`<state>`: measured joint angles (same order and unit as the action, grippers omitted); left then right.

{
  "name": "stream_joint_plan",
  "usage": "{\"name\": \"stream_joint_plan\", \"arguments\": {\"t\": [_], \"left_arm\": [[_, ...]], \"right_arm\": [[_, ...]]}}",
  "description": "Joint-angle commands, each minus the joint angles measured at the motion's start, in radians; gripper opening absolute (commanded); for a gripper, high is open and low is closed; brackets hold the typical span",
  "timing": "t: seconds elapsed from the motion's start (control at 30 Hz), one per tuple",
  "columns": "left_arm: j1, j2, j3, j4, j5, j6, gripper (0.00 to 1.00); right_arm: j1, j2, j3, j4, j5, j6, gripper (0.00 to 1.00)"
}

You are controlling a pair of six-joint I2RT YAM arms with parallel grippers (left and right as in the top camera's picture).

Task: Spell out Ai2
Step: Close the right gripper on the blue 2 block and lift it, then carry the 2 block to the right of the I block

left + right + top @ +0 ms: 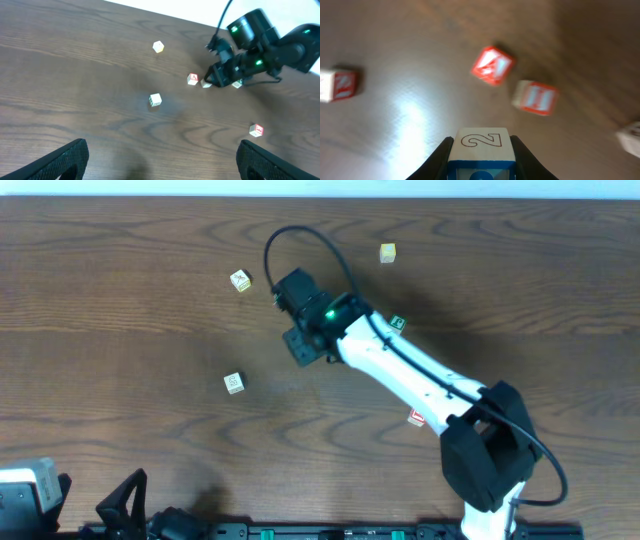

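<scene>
My right gripper (481, 159) is shut on a white and blue block with a "2" on top (480, 141) and holds it above the table. Beyond it lie a red "A" block (493, 66) and a red "i" block (535, 97), side by side and blurred. In the left wrist view the "A" block (192, 79) and its neighbour (205, 83) sit just left of the right gripper (220, 75). In the overhead view the right gripper (303, 345) covers them. My left gripper (165, 165) is open and empty, high at the near left (135, 505).
Loose blocks lie about: one at the upper left (240, 280), a yellowish one at the top (387, 252), a red one (417, 418) beside the right arm, and a green one (399, 324) half under it. Another red block (337, 85) shows at the left.
</scene>
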<state>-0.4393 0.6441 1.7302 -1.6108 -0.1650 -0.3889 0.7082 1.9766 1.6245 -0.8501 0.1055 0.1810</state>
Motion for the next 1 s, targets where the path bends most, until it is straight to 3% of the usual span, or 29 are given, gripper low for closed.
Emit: {"name": "stream_joint_plan", "arguments": {"t": [0.0, 0.57, 0.97], "left_arm": [[0.001, -0.001, -0.014, -0.076, -0.019, -0.002, 0.95], [0.001, -0.001, -0.014, -0.068, -0.023, -0.019, 0.95], [0.001, -0.001, -0.014, -0.053, -0.026, -0.020, 0.95]], "right_arm": [[-0.053, 0.004, 0.019, -0.021, 0.057, 0.049, 0.24], [-0.174, 0.004, -0.021, -0.068, 0.067, 0.141, 0.16], [-0.173, 0.004, -0.207, 0.137, 0.045, 0.138, 0.18]]}}
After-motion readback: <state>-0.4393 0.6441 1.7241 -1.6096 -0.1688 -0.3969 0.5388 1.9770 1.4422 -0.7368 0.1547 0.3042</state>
